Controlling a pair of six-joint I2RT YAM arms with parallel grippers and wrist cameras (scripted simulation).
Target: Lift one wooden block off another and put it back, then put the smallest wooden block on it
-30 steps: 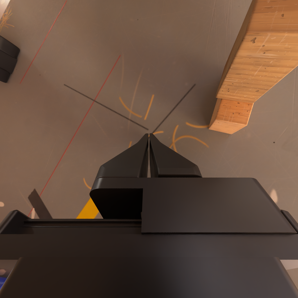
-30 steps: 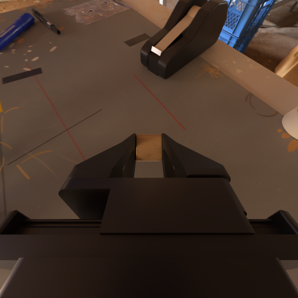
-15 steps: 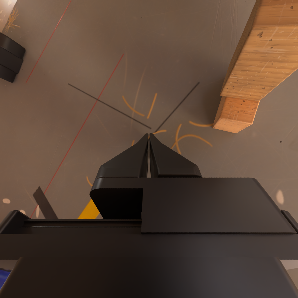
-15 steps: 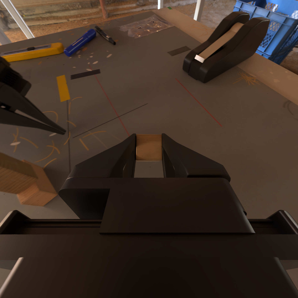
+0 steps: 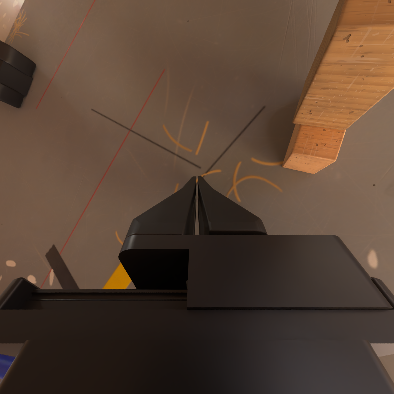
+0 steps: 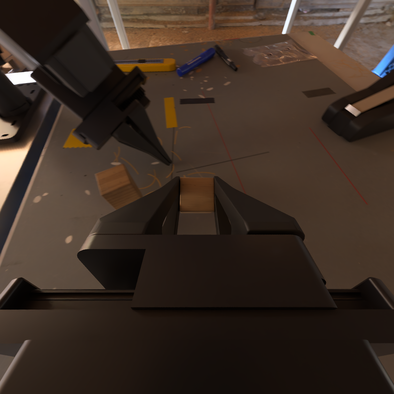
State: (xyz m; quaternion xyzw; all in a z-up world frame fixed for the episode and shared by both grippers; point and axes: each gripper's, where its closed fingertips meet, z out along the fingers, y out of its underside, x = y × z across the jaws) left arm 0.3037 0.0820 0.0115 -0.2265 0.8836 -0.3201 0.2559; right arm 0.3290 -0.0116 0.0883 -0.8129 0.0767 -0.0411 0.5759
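The right hand (image 6: 196,195) is squeezed tight on the smallest wooden block (image 6: 196,197), holding it up off the table (image 6: 266,191). The place it must go is the stack of two bigger blocks. In the right wrist view only one end of the stack (image 6: 116,186) shows, down low and off to the left of the small block, with the hand covering the rest.

The left wrist view shows the stack better: a long top block (image 5: 349,70) lies on a thinner bottom block (image 5: 313,149), and both run the same way.

The left hand (image 5: 196,177) is pressed closed and empty. Its tips point at the table, just beside the stack.

I think the right hand should carry the small block to the left, until it is over the long top block.
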